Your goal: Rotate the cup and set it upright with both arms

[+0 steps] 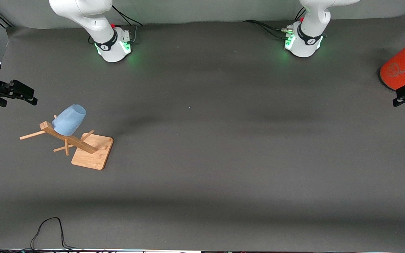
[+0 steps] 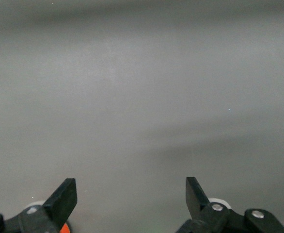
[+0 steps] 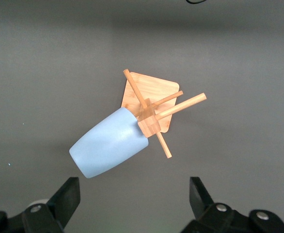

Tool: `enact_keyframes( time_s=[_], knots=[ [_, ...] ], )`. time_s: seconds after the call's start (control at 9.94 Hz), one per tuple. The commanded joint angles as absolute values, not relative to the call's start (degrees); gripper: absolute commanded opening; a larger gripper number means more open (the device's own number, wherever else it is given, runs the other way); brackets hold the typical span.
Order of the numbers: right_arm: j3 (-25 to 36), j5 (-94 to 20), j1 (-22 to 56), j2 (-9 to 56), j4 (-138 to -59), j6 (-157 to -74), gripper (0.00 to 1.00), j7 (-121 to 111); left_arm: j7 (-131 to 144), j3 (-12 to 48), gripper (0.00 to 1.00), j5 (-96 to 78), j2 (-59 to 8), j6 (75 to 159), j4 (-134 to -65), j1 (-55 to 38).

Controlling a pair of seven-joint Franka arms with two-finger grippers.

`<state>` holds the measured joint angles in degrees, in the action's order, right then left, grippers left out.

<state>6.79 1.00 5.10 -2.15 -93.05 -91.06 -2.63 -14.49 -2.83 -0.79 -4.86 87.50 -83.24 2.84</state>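
The cup [image 1: 69, 119] looks like matt pale-blue plastic, smooth and without shine. The rack [image 1: 83, 143] it hangs on is bare light wood, its flat base showing a fine grain and its pegs plain and unvarnished. The worktop [image 1: 223, 158] is covered in a dark grey matt sheet, cloth-like and even. The orange cylinder [image 1: 401, 68] has a dull, slightly rough surface. Both arms have glossy white plastic shells; each claw is matt black.
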Motion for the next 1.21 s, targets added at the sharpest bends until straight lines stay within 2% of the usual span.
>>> enact_keyframes(
  time_s=[0.0, 0.7, 1.11],
  knots=[
    [7.03, 0.26, 5.19, -2.29, -92.47, -90.62, 1.0, -1.14, -13.97, -2.99, 1.0, -0.7, -4.66, 86.48, -82.44, 2.9],
    [6.94, 0.09, 5.27, -2.11, -92.72, -90.53, 1.0, -1.06, -14.24, -2.81, 1.0, -1.75, -5.89, 87.62, -81.48, 2.37],
    [6.77, -4.03, 7.45, -2.29, -93.25, -89.66, 1.0, 13.65, -14.41, -2.81, 1.0, -2.37, -5.71, 87.63, -81.39, 2.29]
  ],
)
